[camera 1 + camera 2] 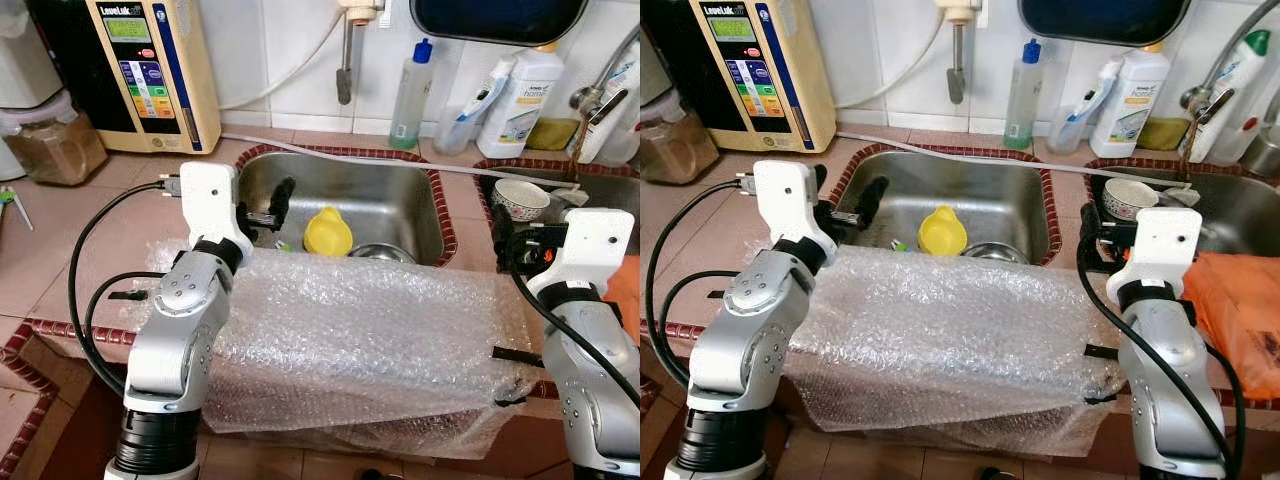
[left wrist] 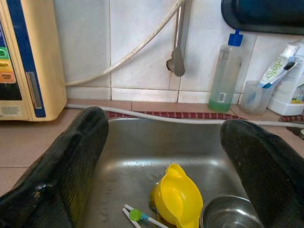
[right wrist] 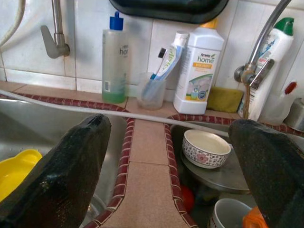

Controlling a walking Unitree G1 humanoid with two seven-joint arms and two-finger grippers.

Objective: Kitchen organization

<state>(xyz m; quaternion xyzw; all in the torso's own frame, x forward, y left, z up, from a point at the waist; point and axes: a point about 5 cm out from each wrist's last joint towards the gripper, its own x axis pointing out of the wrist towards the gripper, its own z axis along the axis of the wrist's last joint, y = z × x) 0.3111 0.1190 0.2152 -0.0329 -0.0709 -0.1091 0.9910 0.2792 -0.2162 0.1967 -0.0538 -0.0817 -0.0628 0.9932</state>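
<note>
A steel sink is set into the tiled counter, and in it lie a yellow plastic jug and a steel bowl. Beside the jug rests a small green and white utensil. My left gripper hovers open over the sink's left front corner, holding nothing. My right gripper is open above the tiled divider between the two sinks. Just beyond it, a patterned bowl sits on steel dishes in the right sink. Bubble wrap drapes over the counter's front edge between my arms.
A beige water machine and a jar stand at the back left. A clear bottle, a cup with toothbrushes and a white detergent bottle line the wall. A white hose crosses behind the sinks. An orange bag lies at the right.
</note>
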